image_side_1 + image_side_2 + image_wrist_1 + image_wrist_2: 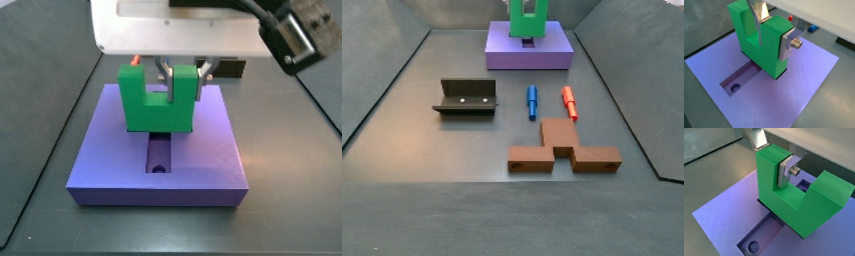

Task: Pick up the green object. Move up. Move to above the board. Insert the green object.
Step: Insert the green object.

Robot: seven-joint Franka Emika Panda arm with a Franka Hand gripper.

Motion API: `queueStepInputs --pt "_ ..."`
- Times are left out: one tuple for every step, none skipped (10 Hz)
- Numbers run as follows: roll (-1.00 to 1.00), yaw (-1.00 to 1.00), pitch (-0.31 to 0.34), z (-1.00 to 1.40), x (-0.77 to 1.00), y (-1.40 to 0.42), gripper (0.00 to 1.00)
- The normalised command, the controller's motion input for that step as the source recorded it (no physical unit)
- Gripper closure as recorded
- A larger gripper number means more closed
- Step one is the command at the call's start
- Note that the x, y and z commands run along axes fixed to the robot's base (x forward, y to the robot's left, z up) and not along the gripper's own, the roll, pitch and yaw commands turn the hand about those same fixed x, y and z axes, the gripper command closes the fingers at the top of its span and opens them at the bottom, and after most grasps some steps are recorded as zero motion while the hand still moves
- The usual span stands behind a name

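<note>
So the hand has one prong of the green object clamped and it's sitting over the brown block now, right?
Not the brown block. The hand has one prong of the green object clamped, but it sits over the board, at its recess, as a side view shows. The brown block lies apart on the floor.

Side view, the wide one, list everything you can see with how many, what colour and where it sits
board: one, purple, far end of the floor
green object: one, bright green, held at the board's recess, prongs up
fixture: one, dark, left of the middle
blue stick: one, blue, lying in the middle
red stick: one, red, lying just right of the blue stick
brown block: one, brown, nearest the camera
gripper: one, silver fingers closed on one prong of the green object, above the board
</note>
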Motion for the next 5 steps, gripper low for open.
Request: queueStepInputs --pt "0.00 -0.07 0.000 -0.26 0.15 -0.08 1.00" --pt "0.00 -0.09 0.000 -0.25 0.06 0.00 1.00" --pt "0.03 0.00 0.000 -0.19 0.00 0.06 1.00" --pt "0.07 0.00 0.000 -0.48 0.07 0.00 1.00" --pt "0.00 0.00 0.000 -1.00 0.14 0.00 1.00"
